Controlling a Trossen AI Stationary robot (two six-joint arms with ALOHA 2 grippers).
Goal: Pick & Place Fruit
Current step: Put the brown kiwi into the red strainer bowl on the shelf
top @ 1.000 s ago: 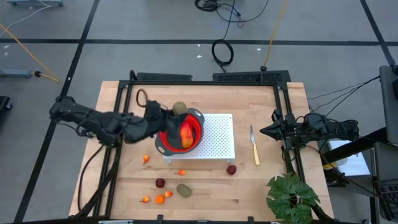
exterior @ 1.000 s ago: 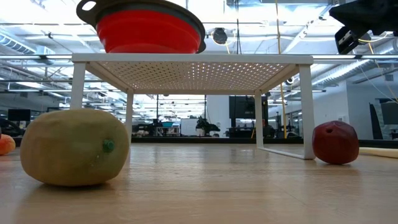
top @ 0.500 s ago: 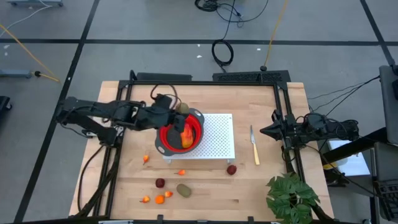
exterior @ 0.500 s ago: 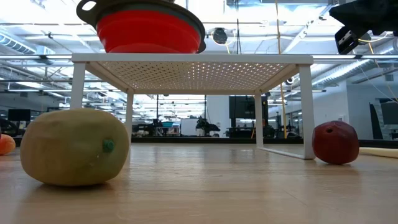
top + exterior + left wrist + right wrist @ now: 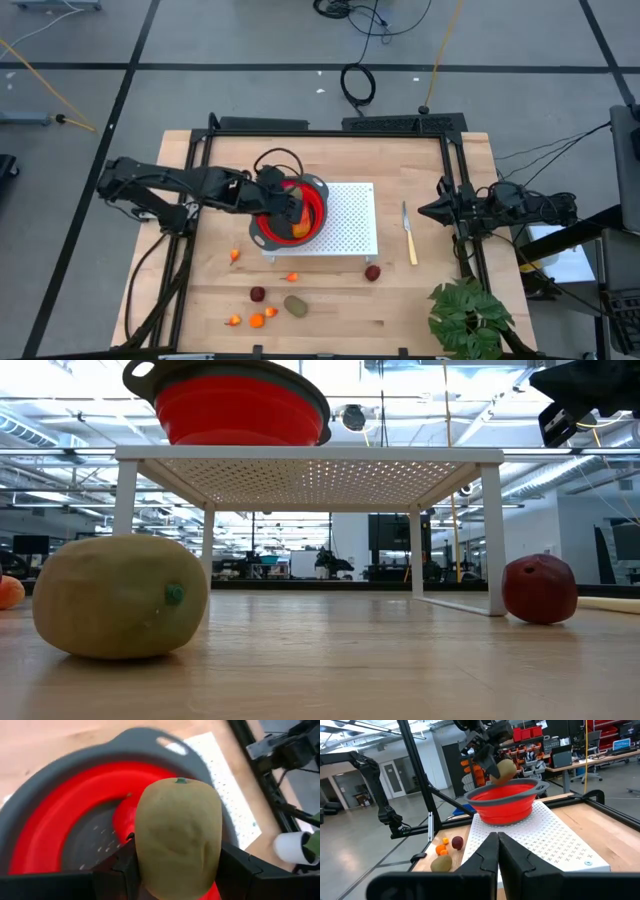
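The left gripper (image 5: pixel 175 870) has its jaws clamped on an olive-brown oval fruit (image 5: pixel 178 837), smooth with a tiny green stem mark, directly above the red bowl (image 5: pixel 60 805). The right gripper (image 5: pixel 497 851) rests with its jaws together.

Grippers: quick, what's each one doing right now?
Left gripper: shut on an olive-brown fruit, over the red bowl.
Right gripper: shut, holding nothing, waiting at the table's right edge.

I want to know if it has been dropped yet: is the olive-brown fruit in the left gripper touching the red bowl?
Apart. The right wrist view shows the olive-brown fruit in the left gripper with a gap above the red bowl's rim.
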